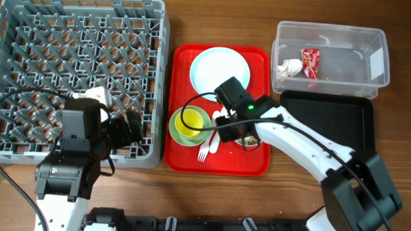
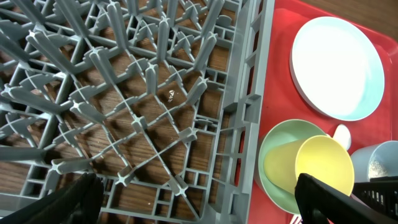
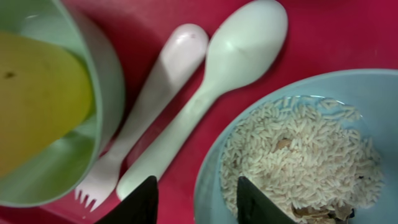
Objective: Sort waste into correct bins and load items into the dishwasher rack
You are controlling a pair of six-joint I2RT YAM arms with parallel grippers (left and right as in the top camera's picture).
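Two hands gape empty; right hand (image 3: 196, 208) hovers over the rim of the light blue bowl (image 3: 249, 109), food scraps (image 3: 305, 155) inside, at 5 o'clock on the red tray (image 1: 180, 159); left hand (image 2: 199, 208) hangs over the dishwasher rack (image 1: 77, 70), 4 o'clock corner.

Flat red serving tray (image 1: 180, 66) on seemingly wooden table (image 1: 209, 198)
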